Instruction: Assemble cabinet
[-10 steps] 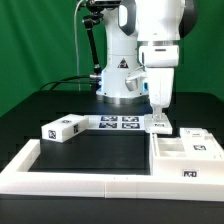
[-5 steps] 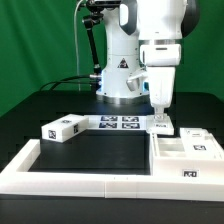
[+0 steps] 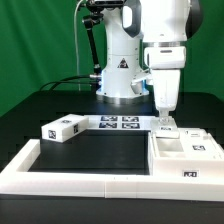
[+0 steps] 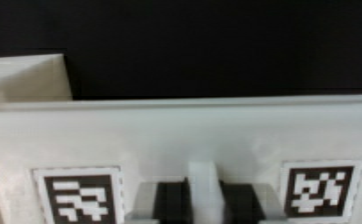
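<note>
My gripper [image 3: 163,116] points straight down at the exterior view's right and is shut on a small white tagged cabinet panel [image 3: 162,128], held flat above the table. In the wrist view the dark fingers [image 4: 165,203] clamp a thin white rib between them, my gripper [image 4: 197,202] centred on the panel [image 4: 196,135], with one tag on each side. The hollow white cabinet box [image 3: 186,151] lies just in front of and beside the panel, at the right. A separate white tagged block [image 3: 62,129] lies at the left.
The marker board [image 3: 120,123] lies flat at the robot's base. A long low white rail [image 3: 90,176] edges the table's front and left. Another white part's corner [image 4: 25,80] shows in the wrist view beyond the panel.
My gripper and the panel in it have shifted slightly toward the exterior view's right, closer to the cabinet box. The left block has not moved.
</note>
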Motion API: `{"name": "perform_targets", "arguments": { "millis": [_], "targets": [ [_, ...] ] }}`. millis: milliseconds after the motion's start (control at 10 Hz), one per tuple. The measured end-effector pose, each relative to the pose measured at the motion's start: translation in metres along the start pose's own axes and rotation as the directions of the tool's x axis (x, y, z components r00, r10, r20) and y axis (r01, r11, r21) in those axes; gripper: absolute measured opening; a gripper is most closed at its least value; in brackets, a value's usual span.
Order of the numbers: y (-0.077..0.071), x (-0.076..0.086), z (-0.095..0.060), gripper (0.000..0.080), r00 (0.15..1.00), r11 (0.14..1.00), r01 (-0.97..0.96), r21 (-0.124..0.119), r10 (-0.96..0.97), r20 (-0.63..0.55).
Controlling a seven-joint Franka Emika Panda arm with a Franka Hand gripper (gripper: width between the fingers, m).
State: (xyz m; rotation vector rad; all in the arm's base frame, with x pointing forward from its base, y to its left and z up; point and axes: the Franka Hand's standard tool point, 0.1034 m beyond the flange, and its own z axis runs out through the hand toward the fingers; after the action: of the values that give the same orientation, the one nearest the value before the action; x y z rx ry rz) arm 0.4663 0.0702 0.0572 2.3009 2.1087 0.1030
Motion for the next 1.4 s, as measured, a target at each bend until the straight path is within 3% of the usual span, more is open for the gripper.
{"name": "perform_targets", "arguments": {
  "millis": [500, 1000, 1300, 1400],
  "targets": [
    [0.004, -0.001, 0.002, 0.0068, 1.000, 1.000, 0.001, 0.000, -0.001, -0.002],
    [0.013, -0.004, 0.003, 0.0068, 0.999, 0.999, 0.033, -0.022, -0.033, -0.012],
    [0.014, -0.004, 0.003, 0.0068, 0.999, 0.999, 0.034, -0.019, -0.034, -0.011],
    [0.021, -0.005, 0.002, 0.0068, 0.999, 0.999, 0.034, -0.006, -0.034, -0.003]
  ]
}}
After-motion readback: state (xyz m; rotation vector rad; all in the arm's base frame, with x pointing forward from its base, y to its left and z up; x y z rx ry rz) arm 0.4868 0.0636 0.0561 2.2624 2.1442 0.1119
